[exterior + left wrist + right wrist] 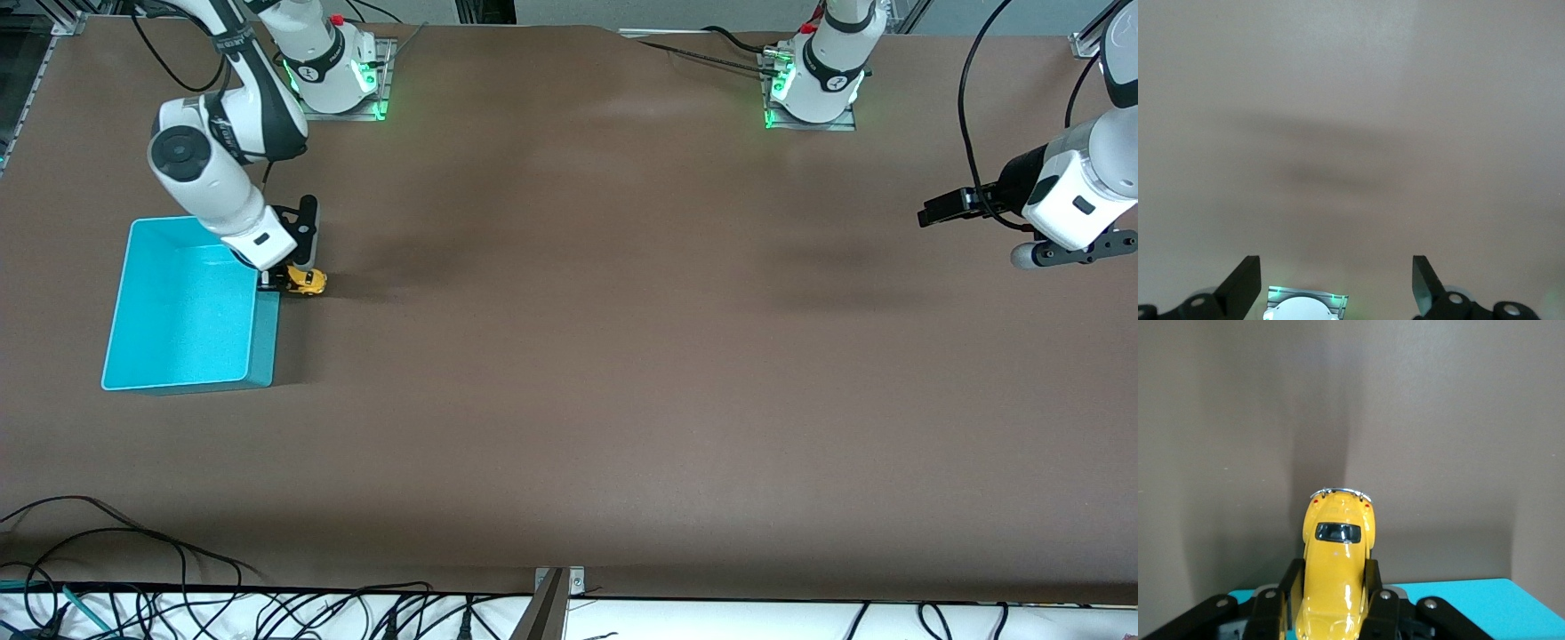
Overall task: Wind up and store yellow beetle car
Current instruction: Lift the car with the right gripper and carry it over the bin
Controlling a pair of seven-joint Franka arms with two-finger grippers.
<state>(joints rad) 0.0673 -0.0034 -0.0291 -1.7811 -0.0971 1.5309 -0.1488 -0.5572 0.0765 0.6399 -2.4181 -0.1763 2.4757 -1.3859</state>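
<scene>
A brown table (pixel 587 356) carried a turquoise bin (pixel 182 307). At its one-o'clock corner, the right gripper (pixel 286 278) clamped the yellow beetle car (pixel 307 282), seemingly well above the tabletop. The left gripper (pixel 1337 283) waited, fingers apart.

A turquoise bin (pixel 182 307) is sitting on the brown table (pixel 622 356) toward the right arm's end, while cables (pixel 133 569) are trailing along the table's near edge.

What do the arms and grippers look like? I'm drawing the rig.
Both arms are white with black joints; green lights glow at their bases. Black cables loop along the left arm and right arm. The left gripper and right gripper are black with flat jaws.
</scene>
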